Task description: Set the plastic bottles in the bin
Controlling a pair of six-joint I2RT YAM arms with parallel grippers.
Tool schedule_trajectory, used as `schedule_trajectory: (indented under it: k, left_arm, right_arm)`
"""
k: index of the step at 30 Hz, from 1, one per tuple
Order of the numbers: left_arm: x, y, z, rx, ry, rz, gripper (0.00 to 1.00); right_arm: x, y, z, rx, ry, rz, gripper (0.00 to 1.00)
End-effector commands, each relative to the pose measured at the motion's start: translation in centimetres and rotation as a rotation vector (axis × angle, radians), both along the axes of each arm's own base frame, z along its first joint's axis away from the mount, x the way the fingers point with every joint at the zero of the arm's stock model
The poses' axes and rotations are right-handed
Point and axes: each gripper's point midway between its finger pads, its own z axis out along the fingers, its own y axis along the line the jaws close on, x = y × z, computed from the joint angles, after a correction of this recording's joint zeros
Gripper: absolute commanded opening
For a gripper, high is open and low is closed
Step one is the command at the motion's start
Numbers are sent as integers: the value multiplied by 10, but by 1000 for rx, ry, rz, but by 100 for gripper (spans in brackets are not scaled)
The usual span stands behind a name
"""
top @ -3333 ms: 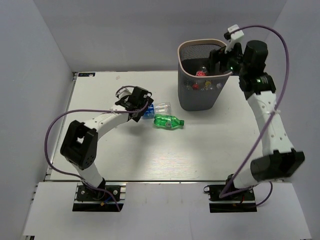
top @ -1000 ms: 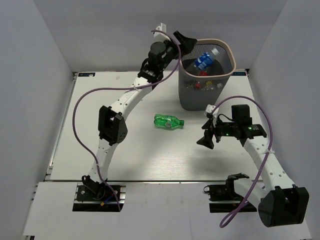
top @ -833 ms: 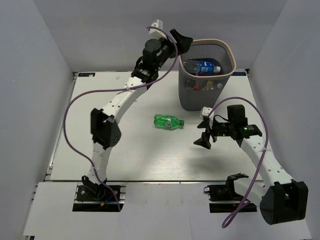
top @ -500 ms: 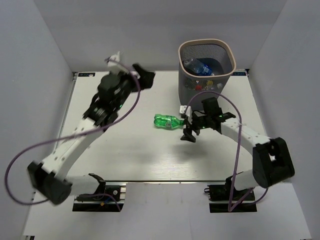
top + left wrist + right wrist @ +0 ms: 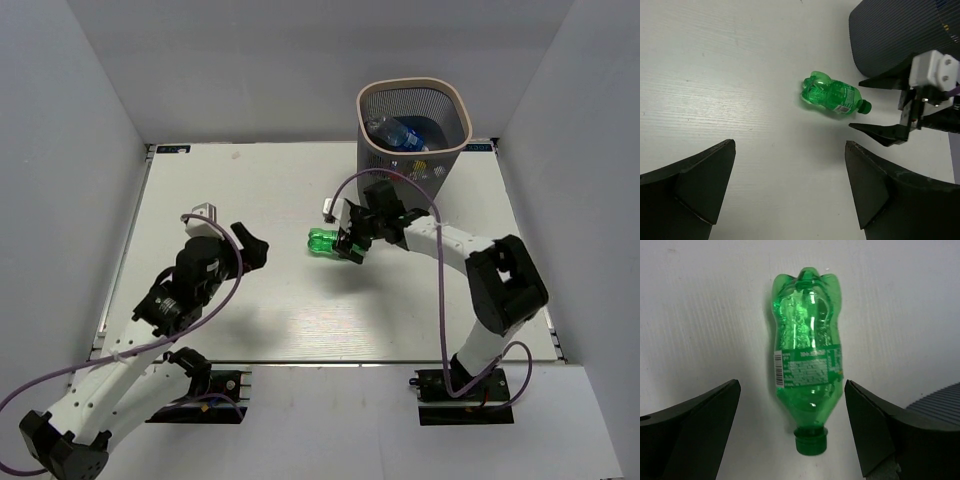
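Surface: white, wood-grained tabletop (image 5: 250, 190), enclosed by plain grey walls (image 5: 250, 60) on three sides. At upper right of the top view stands the wire-mesh bin (image 5: 445, 160), with a blue-labelled bottle (image 5: 400, 133) lying inside. At frame centre one green bottle (image 5: 322, 240) lies on its side, cap pointing right. Over its cap end the right end effector (image 5: 348, 240) is spread wide, one finger on each side; the right wrist view shows a gap on both sides. A purple cable (image 5: 440, 300) and the right arm cross the bin's lower wall. At lower left the left end effector (image 5: 255, 248) hovers wide and empty, well apart from the green bottle.
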Motion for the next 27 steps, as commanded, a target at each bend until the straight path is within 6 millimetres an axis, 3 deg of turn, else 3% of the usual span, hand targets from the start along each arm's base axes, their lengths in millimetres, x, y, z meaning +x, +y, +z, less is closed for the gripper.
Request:
schedule_trajectory:
  k: [1, 6, 13, 14, 15, 16, 17, 18, 19, 20, 21, 22, 23, 26, 27]
  left_arm:
    - [-7, 8, -8, 16, 54, 32, 100]
    - [-13, 8, -12, 18, 76, 28, 100]
    - [-21, 13, -16, -13, 82, 42, 100]
    - [-21, 13, -16, -13, 82, 42, 100]
    - [-21, 13, -16, -13, 82, 42, 100]
    - [-21, 13, -16, -13, 82, 42, 100]
    - [-21, 13, -16, -13, 82, 42, 100]
    - [-22, 11, -23, -6, 100, 35, 100]
    - [-21, 11, -25, -7, 99, 34, 100]
    - [-22, 9, -25, -10, 101, 26, 100]
    - [-20, 5, -27, -18, 100, 15, 100]
    - [-18, 4, -33, -10, 111, 16, 100]
    - [-18, 2, -31, -20, 105, 6, 100]
    - [-14, -6, -37, -31, 110, -17, 100]
    - [-12, -9, -39, -32, 117, -25, 100]
  right_arm:
    - [4, 19, -11, -28, -25, 32, 90]
    - [17, 24, -38, -85, -4, 3, 88]
    - [0, 17, -56, -151, 102, 56, 28]
    - [-3, 22, -50, -122, 120, 72, 11]
    - [-4, 25, -31, -94, 123, 83, 4]
    - [-13, 25, -23, -86, 158, 97, 2]
    - [-28, 37, 1, -9, 218, 164, 0]
    - [-26, 48, 49, 66, 162, 194, 0]
    - [-39, 52, 71, 114, 198, 241, 0]
    - [-37, 66, 121, 198, 148, 285, 0]
    - [-44, 66, 157, 253, 138, 270, 0]
    - [-44, 66, 177, 284, 121, 267, 0]
    - [-40, 72, 223, 357, 52, 262, 0]
    - [-26, 65, 279, 455, -43, 170, 3]
    - [-23, 62, 289, 475, -68, 153, 3]
